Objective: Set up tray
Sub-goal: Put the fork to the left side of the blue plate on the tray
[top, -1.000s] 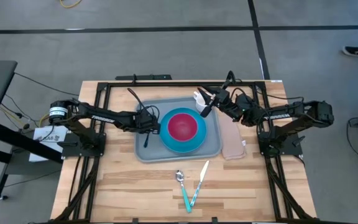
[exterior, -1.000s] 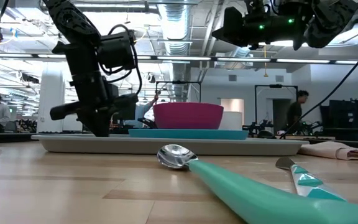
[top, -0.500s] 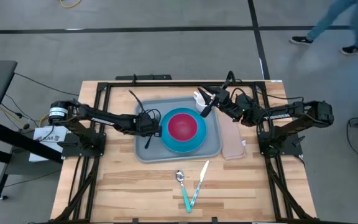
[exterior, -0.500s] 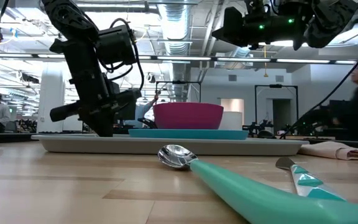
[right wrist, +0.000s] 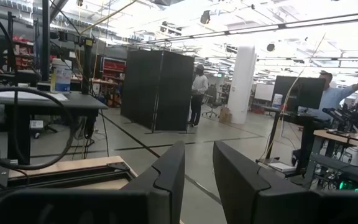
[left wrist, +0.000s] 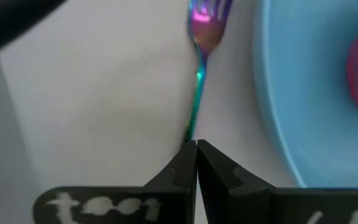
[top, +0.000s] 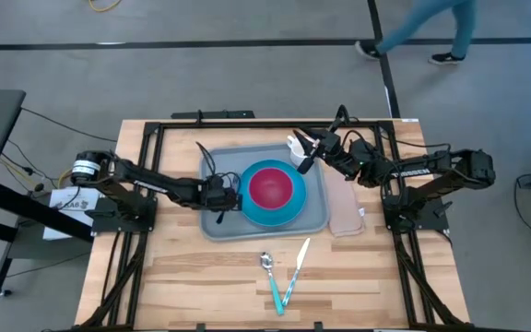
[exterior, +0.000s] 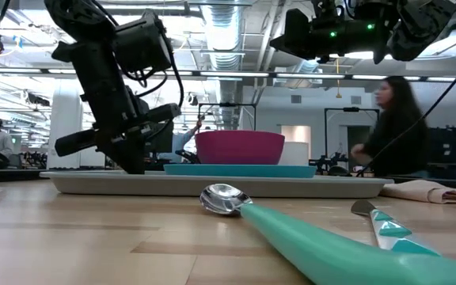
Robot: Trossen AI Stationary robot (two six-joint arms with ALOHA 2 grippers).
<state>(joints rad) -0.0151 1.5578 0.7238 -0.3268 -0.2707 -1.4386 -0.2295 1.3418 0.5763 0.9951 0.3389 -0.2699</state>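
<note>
Pinching a fork [left wrist: 199, 68] on the tray's [top: 212, 224] left side, the left tool [top: 221, 202] stays closed; the right tool [top: 304, 159] hovers slightly open.

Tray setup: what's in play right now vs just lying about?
In play: grey-blue plastic tray, left gripper shut on iridescent metal fork, round blue plate, magenta bowl.
Lying about: teal-handled spoon, teal-handled knife, folded beige cloth napkin, idle right gripper.

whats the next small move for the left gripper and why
Probably keep the left gripper closed and move it further toward the front of the tray: its fingers are shut on the handle of the iridescent metal fork, which is still being placed on the grey-blue plastic tray beside the round bright-blue plate.
</note>
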